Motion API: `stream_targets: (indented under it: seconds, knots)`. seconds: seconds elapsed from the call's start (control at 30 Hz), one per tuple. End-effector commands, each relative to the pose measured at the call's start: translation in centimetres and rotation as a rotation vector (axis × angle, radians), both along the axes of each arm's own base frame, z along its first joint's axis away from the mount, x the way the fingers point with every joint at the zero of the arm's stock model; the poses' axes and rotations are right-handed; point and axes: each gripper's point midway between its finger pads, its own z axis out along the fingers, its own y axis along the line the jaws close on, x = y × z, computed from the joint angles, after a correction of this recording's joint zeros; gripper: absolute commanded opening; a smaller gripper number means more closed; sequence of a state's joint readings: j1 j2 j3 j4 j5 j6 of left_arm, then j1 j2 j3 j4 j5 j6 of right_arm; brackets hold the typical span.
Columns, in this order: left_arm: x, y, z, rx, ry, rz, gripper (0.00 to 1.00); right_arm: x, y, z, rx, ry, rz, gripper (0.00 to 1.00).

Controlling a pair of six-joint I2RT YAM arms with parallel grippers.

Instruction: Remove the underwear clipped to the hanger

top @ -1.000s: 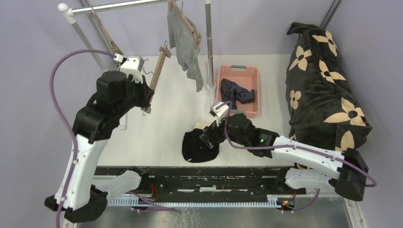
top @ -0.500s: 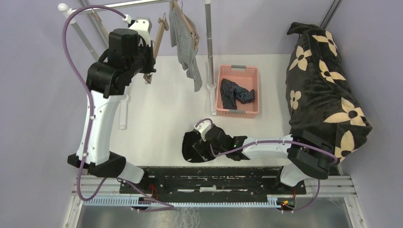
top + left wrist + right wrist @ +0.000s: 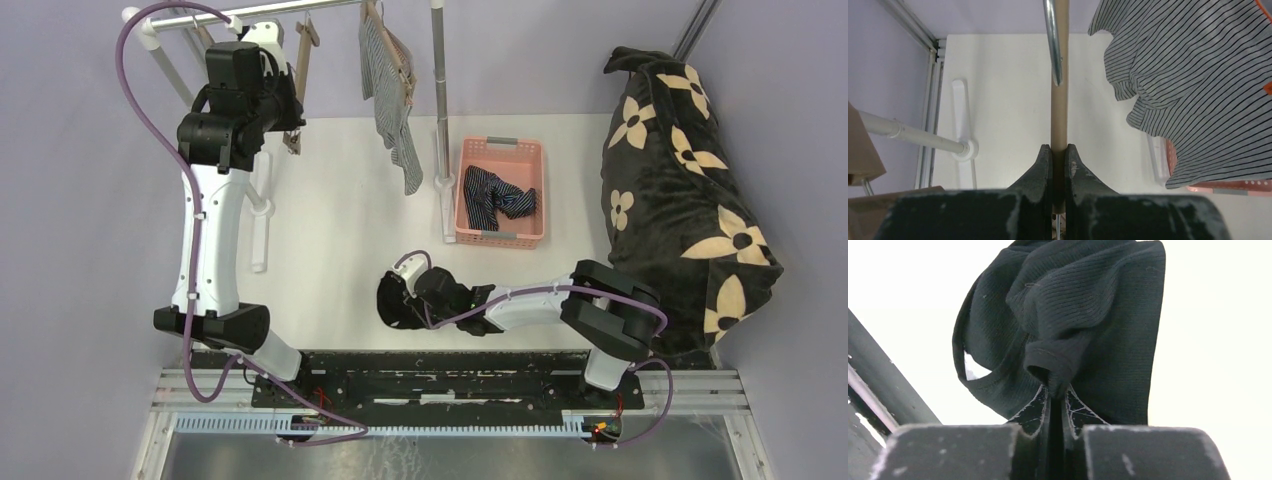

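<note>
The black underwear (image 3: 398, 300) lies bunched on the table near the front edge. My right gripper (image 3: 410, 297) is shut on a fold of the black underwear (image 3: 1073, 315), and the right gripper (image 3: 1056, 392) pinches it at the tips. The grey-and-white striped underwear (image 3: 392, 95) hangs clipped to a wooden hanger (image 3: 400, 60) on the rail; in the left wrist view the striped underwear (image 3: 1198, 75) is on the right. The navy striped underwear (image 3: 497, 195) lies in the pink basket (image 3: 500, 146). My left gripper (image 3: 288, 100) is shut on a bare wooden hanger (image 3: 299, 45); the left gripper (image 3: 1058, 150) clamps this hanger's bar (image 3: 1059, 100).
A metal rail (image 3: 270, 12) runs across the top left, and an upright rack pole (image 3: 440, 90) stands beside the basket. White rack feet (image 3: 262, 225) lie on the table at the left. A large black cushion with tan flowers (image 3: 680, 190) fills the right side.
My left arm has raised the bare hanger up to the rail. My right arm has dropped low over the black underwear and its jaws have gone from open to shut on the cloth.
</note>
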State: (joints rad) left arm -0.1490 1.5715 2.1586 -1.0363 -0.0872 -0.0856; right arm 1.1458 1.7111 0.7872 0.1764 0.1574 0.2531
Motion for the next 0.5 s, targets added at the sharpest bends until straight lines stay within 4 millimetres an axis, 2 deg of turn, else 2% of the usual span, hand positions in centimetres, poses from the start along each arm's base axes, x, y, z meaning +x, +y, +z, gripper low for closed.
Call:
stream_targets:
  seconds: [0.0,0.23,0.47]
  knots:
    - [0.4,-0.3,5.9,-0.060,-0.218,-0.001,0.03,-0.7,0.4,-1.6,-0.022,0.049,0.005,0.01]
    - [0.3,1.1,8.4,-0.044,-0.319,0.037,0.03,-0.3,-0.2,-0.2,0.007,0.014,-0.029,0.01]
    - [0.6,2.0,9.0,-0.036,-0.385,0.060,0.03,-0.1,-0.8,1.1,0.032,-0.018,-0.044,0.01]
